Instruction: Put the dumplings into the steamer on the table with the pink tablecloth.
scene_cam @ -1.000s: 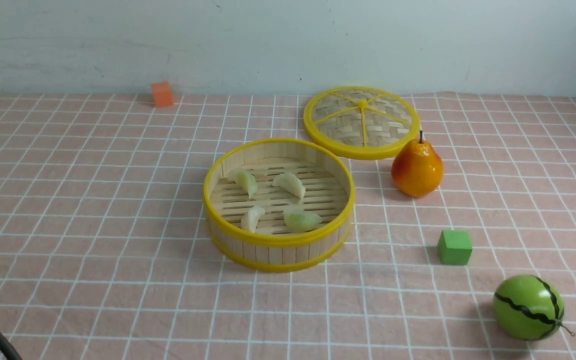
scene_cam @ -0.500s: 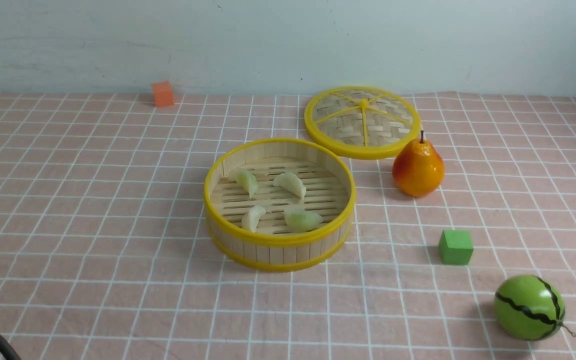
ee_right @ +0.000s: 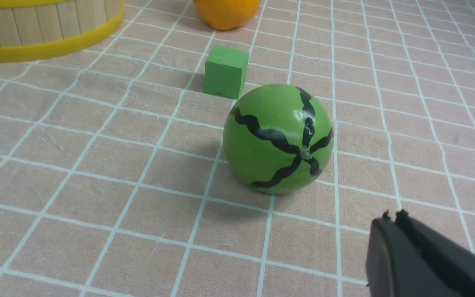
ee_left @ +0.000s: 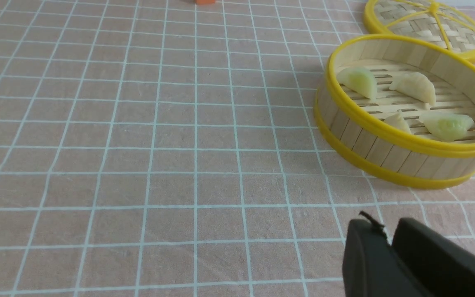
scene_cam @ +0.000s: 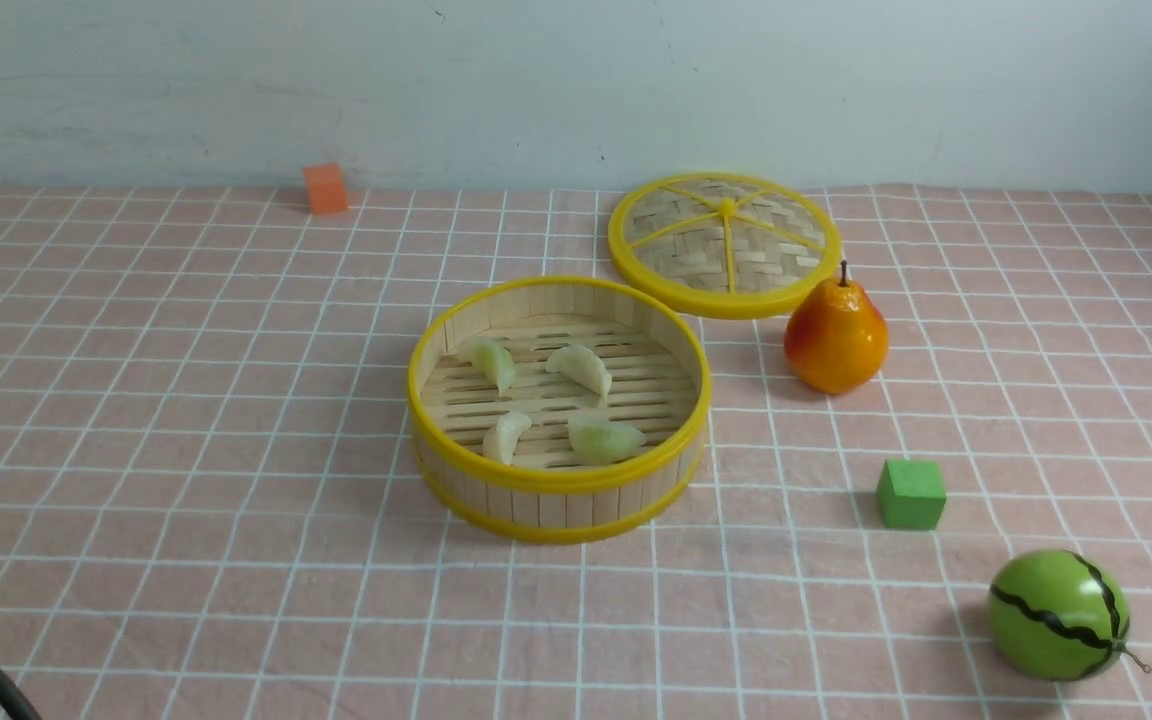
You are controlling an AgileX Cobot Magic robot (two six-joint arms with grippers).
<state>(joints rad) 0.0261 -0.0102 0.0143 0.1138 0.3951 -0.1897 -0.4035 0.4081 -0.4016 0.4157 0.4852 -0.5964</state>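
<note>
- The black right gripper [ee_right: 390,216] had slipped out of the front view, where a dark part of that arm had shown earlier; its fingers were pressed together.
- The grey-black left gripper [ee_left: 388,227] had its fingers close together; whether they met, I cannot tell.
- Four whitish-green, crescent-shaped dumplings [scene_cam: 579,370] lay apart inside the round, yellow-rimmed pale bamboo steamer [scene_cam: 556,508], on its slatted floor.
- The steamer sat mid-table on the pink, white-gridded tablecloth [scene_cam: 236,500].
- Near the table's far edge lay a round woven lid with yellow spokes [scene_cam: 676,250] and an orange block [scene_cam: 325,189].
- An orange-red pear [scene_cam: 836,338], green cube [scene_cam: 911,495] and black-striped green ball [scene_cam: 1056,615] stood toward the right edge.
</note>
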